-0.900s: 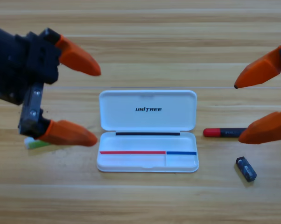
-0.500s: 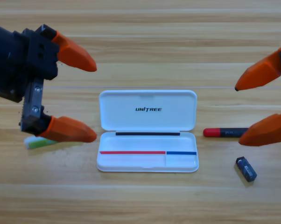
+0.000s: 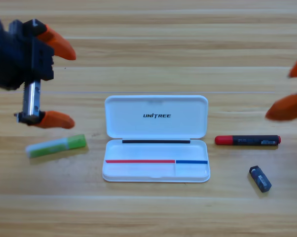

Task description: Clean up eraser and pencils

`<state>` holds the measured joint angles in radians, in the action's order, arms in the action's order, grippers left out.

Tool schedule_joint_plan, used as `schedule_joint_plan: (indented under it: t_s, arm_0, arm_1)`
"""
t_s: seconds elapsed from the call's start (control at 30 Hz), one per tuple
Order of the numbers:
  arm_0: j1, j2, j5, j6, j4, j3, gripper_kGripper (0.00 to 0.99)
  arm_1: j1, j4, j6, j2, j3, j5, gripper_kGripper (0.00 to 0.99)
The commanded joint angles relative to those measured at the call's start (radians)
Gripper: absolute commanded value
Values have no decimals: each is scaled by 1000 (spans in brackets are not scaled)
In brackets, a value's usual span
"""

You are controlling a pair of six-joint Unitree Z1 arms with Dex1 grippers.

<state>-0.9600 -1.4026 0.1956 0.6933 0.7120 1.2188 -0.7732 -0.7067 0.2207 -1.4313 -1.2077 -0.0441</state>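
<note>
Wooden table (image 3: 153,59), open white case (image 3: 156,138), green pencil (image 3: 56,146), red pencil (image 3: 247,140), apparently an eraser (image 3: 260,178)

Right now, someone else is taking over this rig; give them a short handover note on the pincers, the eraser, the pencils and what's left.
Left pincer: open, holding nothing, above the table at upper left.
Right pincer: open, holding nothing, at the right edge, partly cut off.
Open white plastic case: centre of the wooden table, nothing put in it.
Light green pencil with a white end: lying left of the case.
Red and black pencil: lying right of the case.
Small dark blue-black eraser block: below that pencil.
Done: nothing. Left: all three items.
</note>
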Motion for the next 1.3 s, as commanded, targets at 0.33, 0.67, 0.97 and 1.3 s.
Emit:
schedule_joint_plan:
  t_s: [0.33, 0.67, 0.97, 1.3]
  arm_0:
    - [471, -369, 11, 296, 40, 35, 957]
    - [481, -440, -85, 272, 141, 96, 943]
    - [481, -556, -185, 235, 262, 246, 922]
    - [512, -596, -223, 209, 259, 245, 937]
  arm_1:
    - [5, -24, -233, -301, 37, 119, 985]
    - [6, -24, -414, -501, 37, 119, 939]
    - [6, -22, -460, -586, 30, 81, 877]
    - [6, -22, -468, -623, 34, 55, 541]
